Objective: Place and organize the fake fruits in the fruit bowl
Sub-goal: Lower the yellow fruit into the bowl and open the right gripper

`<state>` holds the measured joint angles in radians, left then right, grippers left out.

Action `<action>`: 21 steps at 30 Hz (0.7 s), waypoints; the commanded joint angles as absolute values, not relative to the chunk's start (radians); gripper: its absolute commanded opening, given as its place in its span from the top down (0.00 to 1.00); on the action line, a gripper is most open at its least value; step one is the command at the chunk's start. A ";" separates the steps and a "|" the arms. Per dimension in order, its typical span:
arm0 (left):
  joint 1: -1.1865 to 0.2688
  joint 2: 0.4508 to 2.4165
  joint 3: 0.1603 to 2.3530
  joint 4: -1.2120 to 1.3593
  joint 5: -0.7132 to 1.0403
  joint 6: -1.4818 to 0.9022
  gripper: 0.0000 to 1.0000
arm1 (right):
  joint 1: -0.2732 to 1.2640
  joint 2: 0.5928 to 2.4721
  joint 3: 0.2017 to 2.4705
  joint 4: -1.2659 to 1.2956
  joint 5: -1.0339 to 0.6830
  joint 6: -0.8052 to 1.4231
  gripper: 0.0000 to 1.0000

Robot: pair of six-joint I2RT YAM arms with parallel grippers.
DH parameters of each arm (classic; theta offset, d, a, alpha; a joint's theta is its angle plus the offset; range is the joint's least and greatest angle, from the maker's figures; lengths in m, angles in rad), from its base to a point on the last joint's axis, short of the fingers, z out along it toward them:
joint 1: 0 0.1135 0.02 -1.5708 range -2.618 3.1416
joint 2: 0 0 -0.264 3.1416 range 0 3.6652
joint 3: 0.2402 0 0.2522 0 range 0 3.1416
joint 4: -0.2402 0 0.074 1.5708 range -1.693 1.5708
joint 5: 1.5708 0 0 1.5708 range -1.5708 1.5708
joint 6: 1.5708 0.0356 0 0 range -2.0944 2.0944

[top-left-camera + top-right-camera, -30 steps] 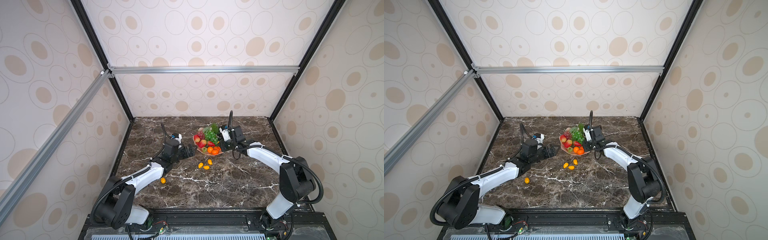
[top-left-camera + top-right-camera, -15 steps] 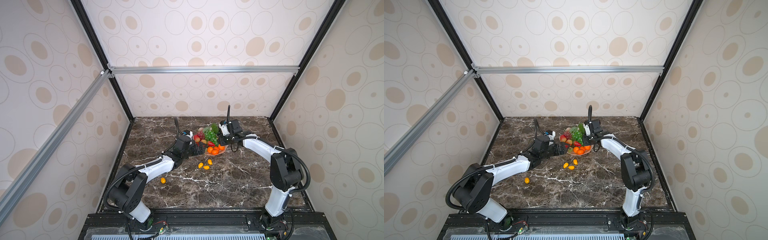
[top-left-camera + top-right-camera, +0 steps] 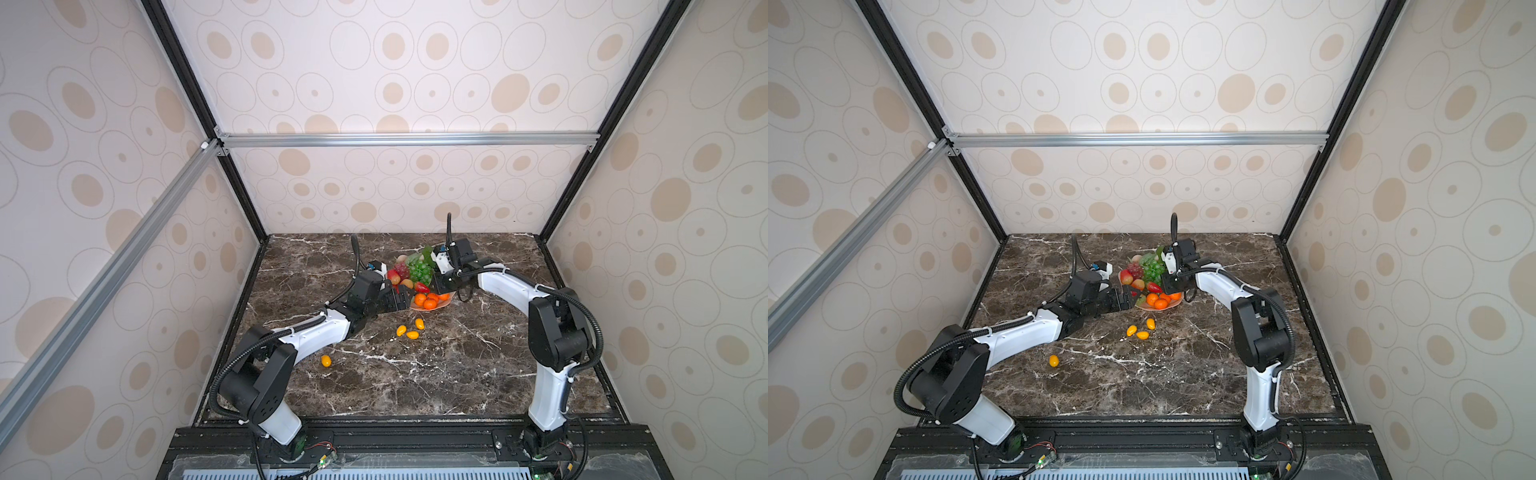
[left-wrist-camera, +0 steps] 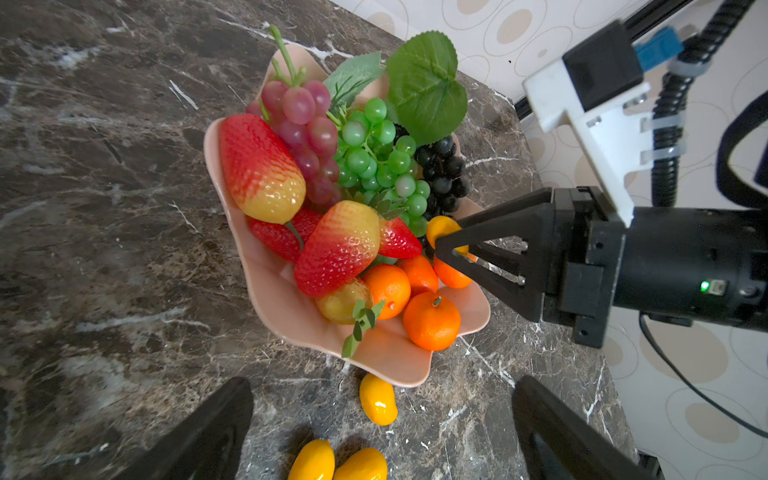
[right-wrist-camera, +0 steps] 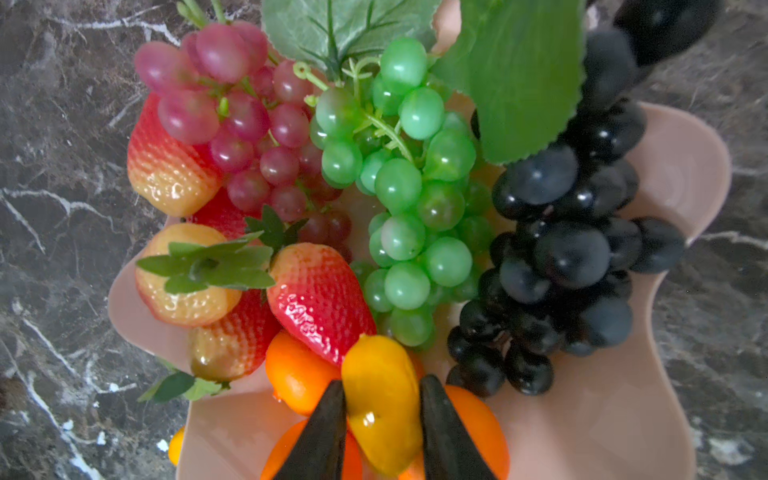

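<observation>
The pale pink fruit bowl [image 4: 291, 307] [image 3: 442, 304] [image 3: 1173, 305] holds strawberries [image 4: 259, 166], tangerines [image 4: 432, 320], and red, green [image 4: 374, 162] and black grape bunches. My right gripper [image 5: 382, 384] [image 4: 442, 245] [image 3: 441, 290] hangs over the tangerines, shut on a yellow-orange oval [image 5: 382, 399]. My left gripper [image 4: 382, 382] [image 3: 401, 301] [image 3: 1128, 300] stands wide open and empty, raised at the bowl's left front rim. Three ovals [image 3: 411, 330] [image 4: 377, 399] lie on the table just in front of the bowl. Another oval [image 3: 326, 360] [image 3: 1053, 360] lies further left, near my left forearm.
The dark marble table [image 3: 415, 374] is boxed in by patterned walls and black frame posts on three sides. The bowl sits toward the back middle, with both arms converging on it from either side.
My left gripper has advanced rightward to the bowl's rim. The right gripper has shifted a little over the bowl with the oval between its fingers.
</observation>
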<state>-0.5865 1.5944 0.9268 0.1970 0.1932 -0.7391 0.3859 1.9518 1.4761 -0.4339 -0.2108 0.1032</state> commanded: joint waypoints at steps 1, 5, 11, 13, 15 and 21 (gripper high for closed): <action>-0.597 1.592 0.959 0.184 0.176 -0.720 0.02 | 0.385 1.966 1.503 -0.466 -0.222 0.092 0.63; -0.595 1.585 0.953 0.182 0.176 -0.721 0.02 | 0.385 1.959 1.503 -0.466 -0.215 0.088 0.57; -0.596 1.558 0.957 0.148 0.140 -0.698 0.02 | 0.385 1.876 1.466 -0.431 -0.162 0.086 0.52; -0.595 1.539 0.962 0.124 0.115 -0.679 0.02 | 0.394 1.818 1.427 -0.398 -0.130 0.080 0.50; -0.595 1.515 0.966 0.096 0.082 -0.658 0.02 | 0.414 1.759 1.385 -0.371 -0.080 0.061 0.46; -0.595 1.416 0.949 -0.007 -0.040 -0.595 0.02 | 0.540 1.592 1.226 -0.314 0.152 -0.038 0.26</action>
